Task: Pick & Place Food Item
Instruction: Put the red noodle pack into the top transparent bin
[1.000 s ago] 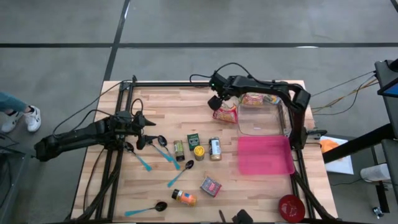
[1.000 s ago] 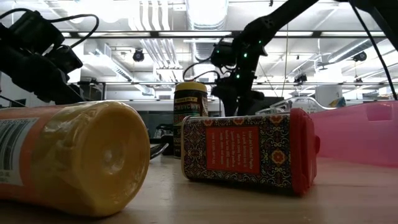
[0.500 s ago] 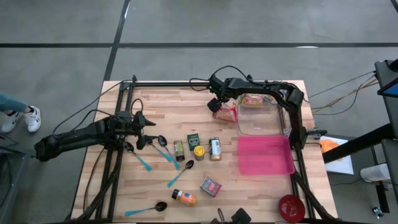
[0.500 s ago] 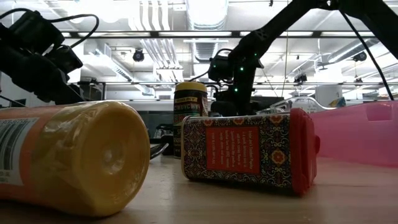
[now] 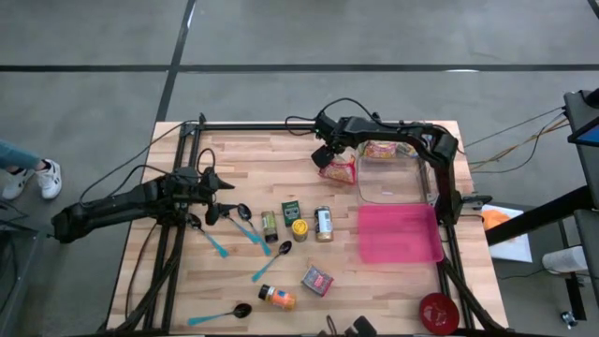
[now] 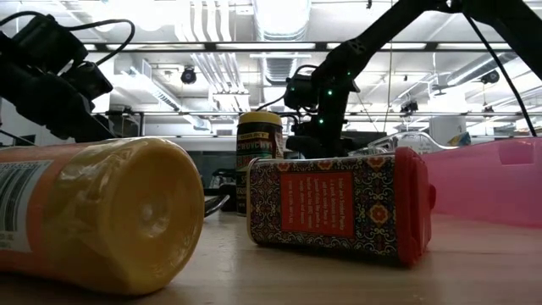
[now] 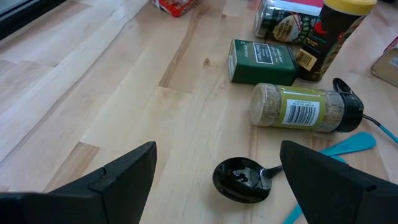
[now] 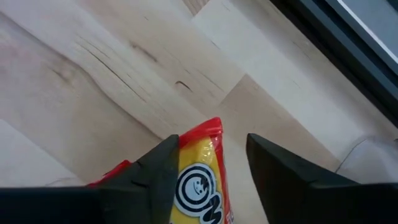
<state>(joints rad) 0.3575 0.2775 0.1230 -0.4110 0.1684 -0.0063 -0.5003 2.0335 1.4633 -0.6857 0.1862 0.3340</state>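
A red and yellow snack bag (image 5: 342, 170) lies flat on the wooden table, just left of a clear container (image 5: 393, 178). My right gripper (image 5: 325, 157) points steeply down over the bag's left end. In the right wrist view the open right gripper (image 8: 212, 140) has a finger on either side of the bag's narrow end (image 8: 202, 180). My left gripper (image 5: 220, 192) waits at the table's left. Its fingers are wide open (image 7: 217, 149) above a black spoon (image 7: 239, 180), with nothing between them. My right gripper straddles the snack bag's end from above, slanting down. One finger (image 8: 158, 171) lies right at the bag's red edge (image 8: 186, 140); I cannot tell whether it touches. Bare wood shows between the other finger (image 8: 273, 168) and the bag, which lies flat on the table.
A second snack bag (image 5: 382, 150) lies at the clear container's far end. A pink tray (image 5: 401, 234) sits nearer, and a red bowl (image 5: 438, 312) is at the near right corner. Spice jars, tins (image 5: 324, 223) and blue-handled spoons (image 5: 251, 231) are spread over the middle.
My right gripper has come down toward the snack bag and is still moving. The bag has stayed flat on the table.
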